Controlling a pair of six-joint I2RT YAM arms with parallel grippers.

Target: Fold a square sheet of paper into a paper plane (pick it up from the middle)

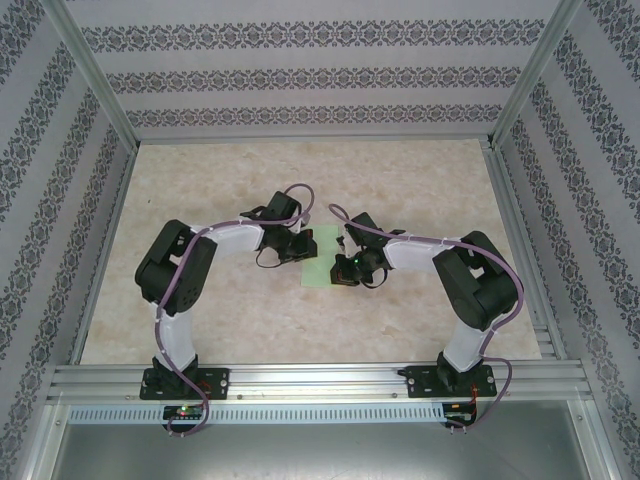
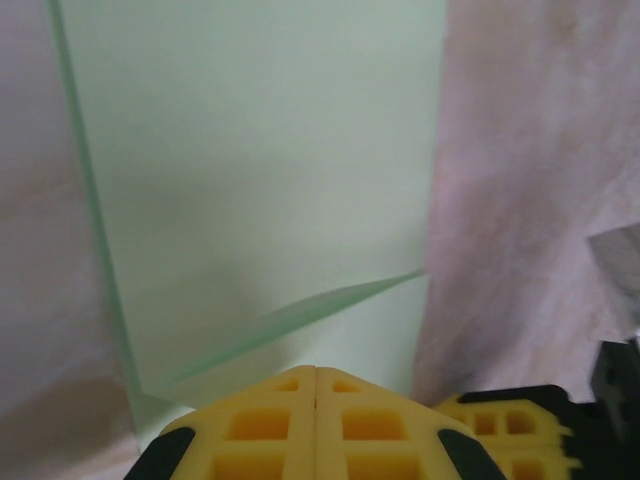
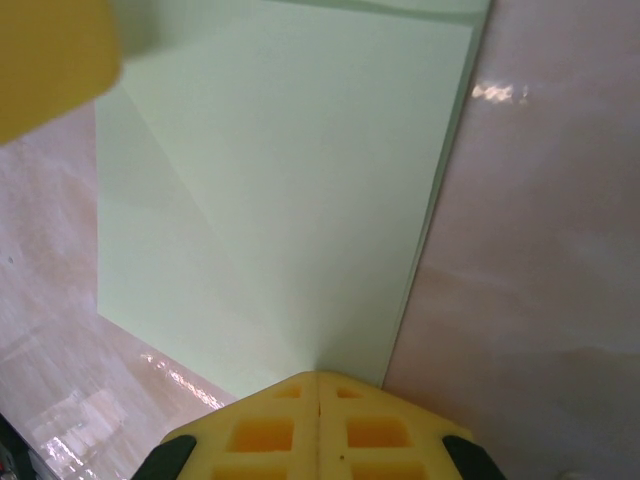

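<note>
Nearest us, our right gripper (image 3: pixel 318 380), pressed together, sits at the right edge of the square sheet of paper (image 1: pixel 322 262). Our left gripper (image 2: pixel 316 372), also pressed together, sits at its left edge, slightly farther off. The sheet lies folded on the bench (image 1: pixel 420 190), one flap slightly lifted beside the left gripper.

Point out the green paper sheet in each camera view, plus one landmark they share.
Top external: the green paper sheet lies at the middle of the pale marbled tabletop.
Left wrist: the sheet is upper middle, with a raised fold just ahead of the left gripper.
Right wrist: the sheet runs from centre to upper left, ahead of the right gripper.
Shared landmark: that marbled tabletop, beside the sheet.
</note>
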